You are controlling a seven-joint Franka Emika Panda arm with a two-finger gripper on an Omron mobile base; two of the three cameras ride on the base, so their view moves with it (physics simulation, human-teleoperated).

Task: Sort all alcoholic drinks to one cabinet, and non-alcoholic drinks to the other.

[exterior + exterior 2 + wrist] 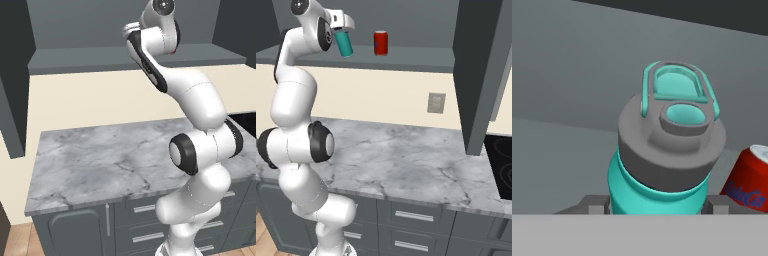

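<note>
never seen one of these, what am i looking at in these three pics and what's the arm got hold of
It is a rendered kitchen with one white jointed robot arm on a base that can drive. Two pictures come from cameras riding on that base, behind the arm to its left and right, looking over a grey marble counter. The third comes from a camera on the hand itself.

The end effector is raised to an open overhead cabinet and is shut on a teal bottle with a grey cap, held tilted above the shelf. Beside it, a red soda can stands on that shelf. The hand camera shows the bottle's cap close up.
</note>
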